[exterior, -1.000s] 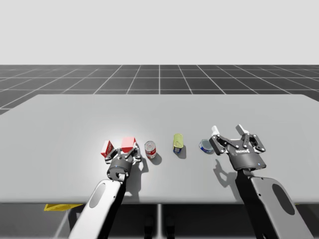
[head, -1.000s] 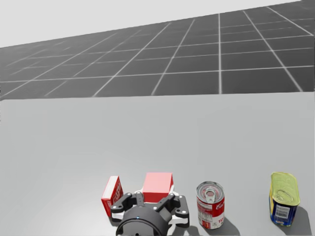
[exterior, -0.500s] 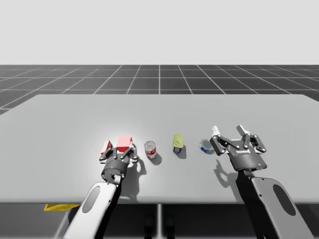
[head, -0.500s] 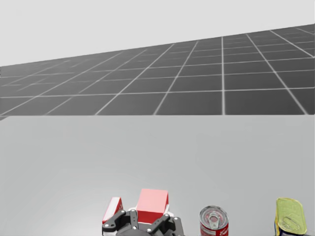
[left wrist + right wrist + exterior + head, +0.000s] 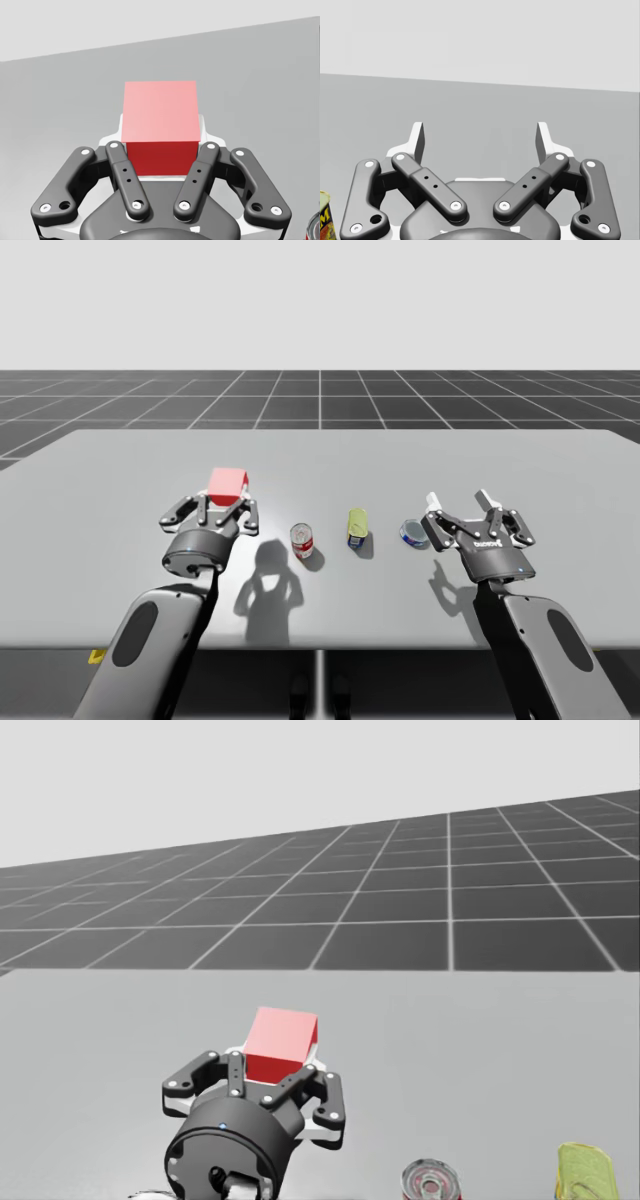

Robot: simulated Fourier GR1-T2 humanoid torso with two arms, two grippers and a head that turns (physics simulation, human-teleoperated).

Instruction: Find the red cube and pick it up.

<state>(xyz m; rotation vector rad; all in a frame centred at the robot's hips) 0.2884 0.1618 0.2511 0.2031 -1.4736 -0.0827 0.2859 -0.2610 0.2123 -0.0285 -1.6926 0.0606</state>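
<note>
Left gripper (image 5: pixel 160 131) is clamping the likely light, rigid cube (image 5: pixel 160 107) by opposite flat faces; right gripper (image 5: pixel 481 137) is idling open.

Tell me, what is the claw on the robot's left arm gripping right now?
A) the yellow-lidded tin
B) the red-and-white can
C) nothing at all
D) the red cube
D: the left wrist view shows the left claw closed on the red cube, touching it from both sides.
</note>
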